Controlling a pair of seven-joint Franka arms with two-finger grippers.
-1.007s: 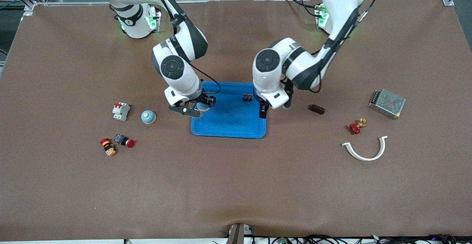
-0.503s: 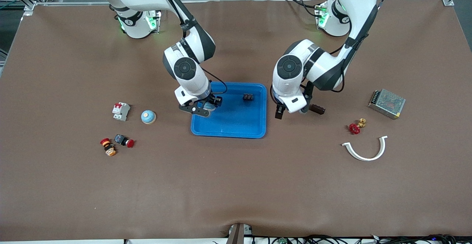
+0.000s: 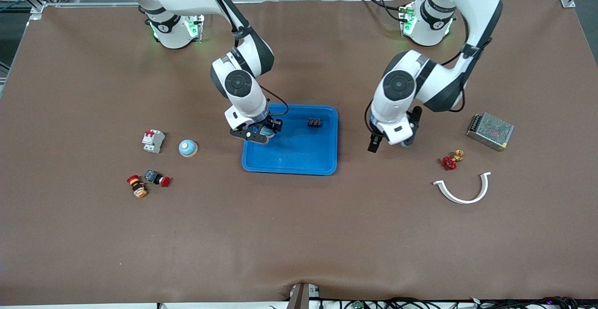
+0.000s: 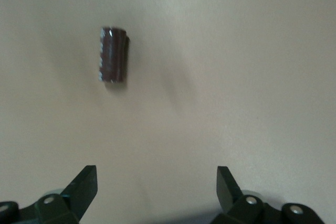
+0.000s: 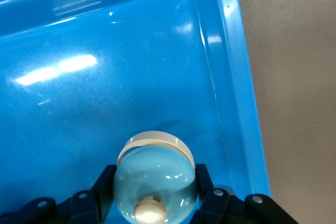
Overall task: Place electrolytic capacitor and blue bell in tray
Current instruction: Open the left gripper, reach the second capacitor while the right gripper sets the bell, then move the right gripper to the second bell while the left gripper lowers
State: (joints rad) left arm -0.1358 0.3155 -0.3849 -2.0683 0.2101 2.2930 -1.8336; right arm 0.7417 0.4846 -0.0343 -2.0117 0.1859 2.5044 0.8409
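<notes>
Both pincers work: right pincer (image 5: 155,203) clamps blue bell (image 5: 154,182) over tray (image 5: 236,77); left pincer (image 4: 156,187) gapes above capacitor (image 4: 113,54).

Robotics lab; two Franka arms (image 3: 238,84) on brown-matted table (image 3: 299,234); aluminium frame; cables

We see two glossy white arms with dark grey joint discs, black cables, green-lit bases — and black fingers (image 4: 84,187) with silver screws.
</notes>
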